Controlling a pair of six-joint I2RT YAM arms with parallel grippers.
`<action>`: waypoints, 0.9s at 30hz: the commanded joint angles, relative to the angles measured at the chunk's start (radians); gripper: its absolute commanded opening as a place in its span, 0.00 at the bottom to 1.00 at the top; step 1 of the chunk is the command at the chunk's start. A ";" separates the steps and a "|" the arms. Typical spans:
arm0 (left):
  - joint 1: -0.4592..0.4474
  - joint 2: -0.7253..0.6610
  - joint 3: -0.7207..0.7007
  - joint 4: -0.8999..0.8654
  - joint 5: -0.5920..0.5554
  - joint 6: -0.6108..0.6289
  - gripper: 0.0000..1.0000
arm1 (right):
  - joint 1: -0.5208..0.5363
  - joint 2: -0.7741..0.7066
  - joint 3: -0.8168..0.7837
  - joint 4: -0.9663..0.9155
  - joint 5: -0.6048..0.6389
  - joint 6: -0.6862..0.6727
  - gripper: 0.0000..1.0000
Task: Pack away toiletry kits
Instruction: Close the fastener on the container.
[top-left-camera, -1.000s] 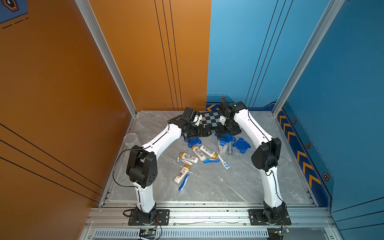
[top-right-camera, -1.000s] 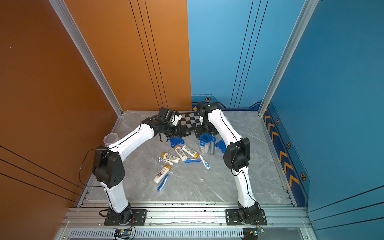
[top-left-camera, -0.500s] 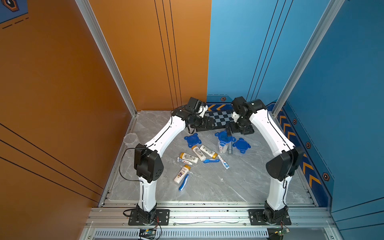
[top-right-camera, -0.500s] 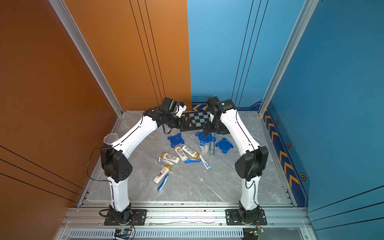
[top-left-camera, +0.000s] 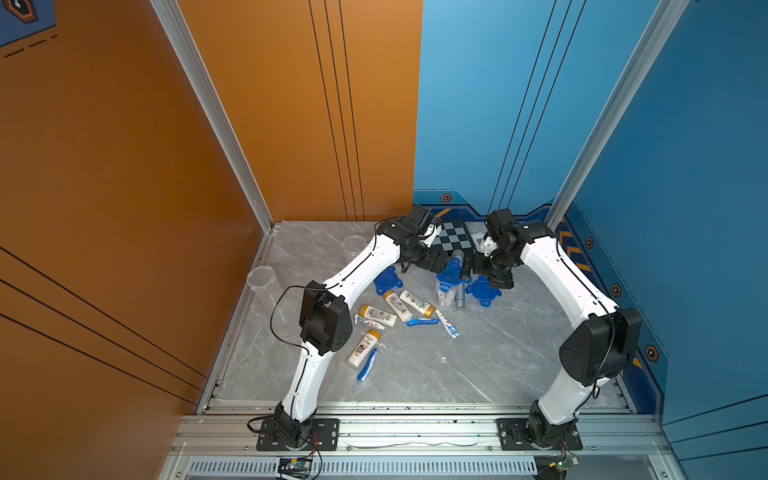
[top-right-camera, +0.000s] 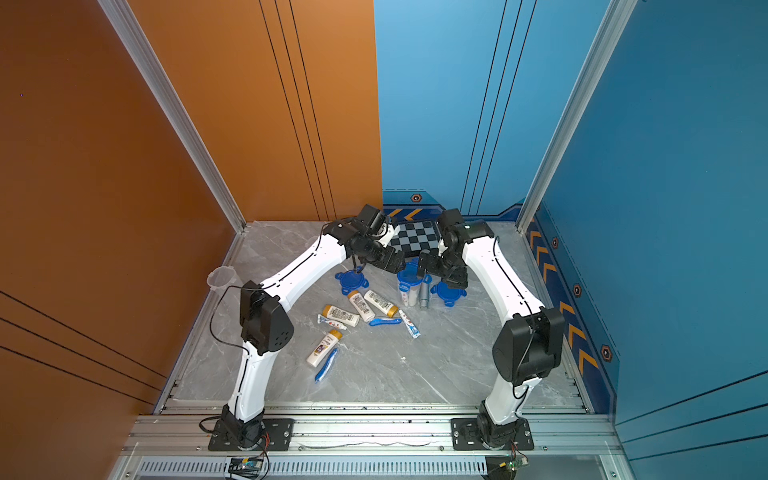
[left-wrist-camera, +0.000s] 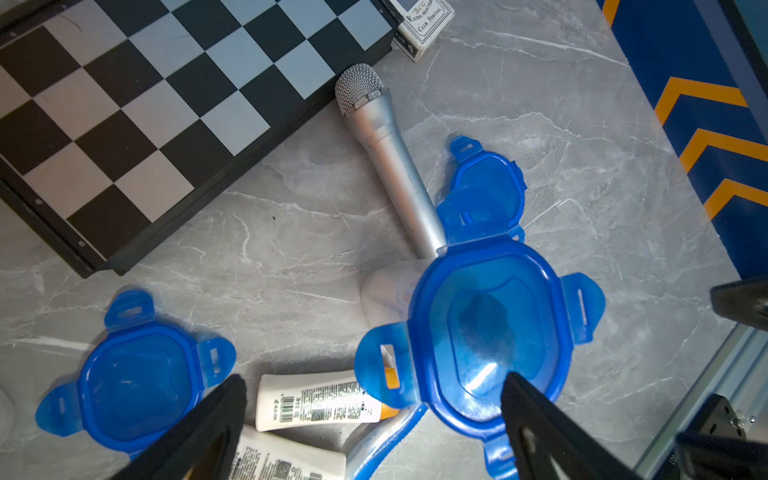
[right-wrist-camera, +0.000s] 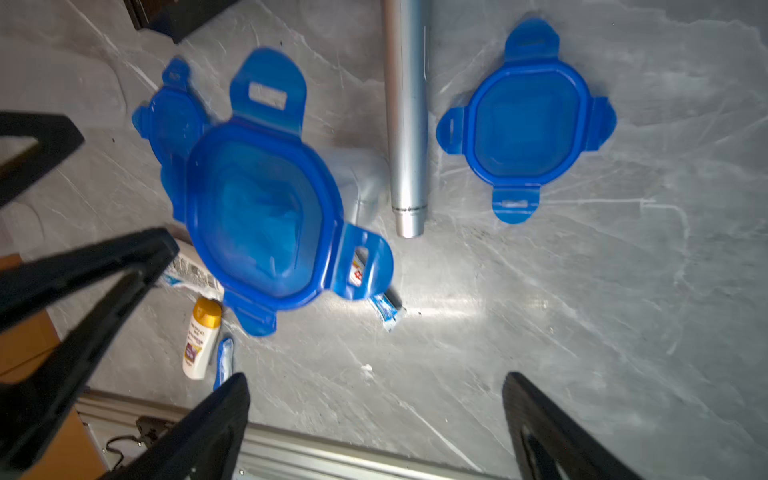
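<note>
Cup lid (right-wrist-camera: 257, 208) blurry; microphone (right-wrist-camera: 405, 124) head off-frame

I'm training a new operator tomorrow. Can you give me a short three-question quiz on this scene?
1. True or false: the left gripper holds a lid.
2. How many blue lids lie loose on the table?
3. What lies closest to the lidded cup: A microphone, B chessboard, C empty clear cup?
Key: 1 false, it is open and empty; 2 two; 3 A.
</note>
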 joint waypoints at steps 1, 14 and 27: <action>-0.012 0.010 0.028 -0.029 -0.050 0.038 0.97 | -0.012 0.039 0.007 0.064 -0.019 0.040 0.95; -0.021 0.038 0.028 -0.029 -0.087 0.043 0.97 | -0.029 0.135 0.054 0.065 0.027 0.029 0.87; -0.032 0.040 -0.002 -0.041 -0.102 0.041 0.97 | -0.035 0.157 0.063 0.037 0.052 -0.007 0.77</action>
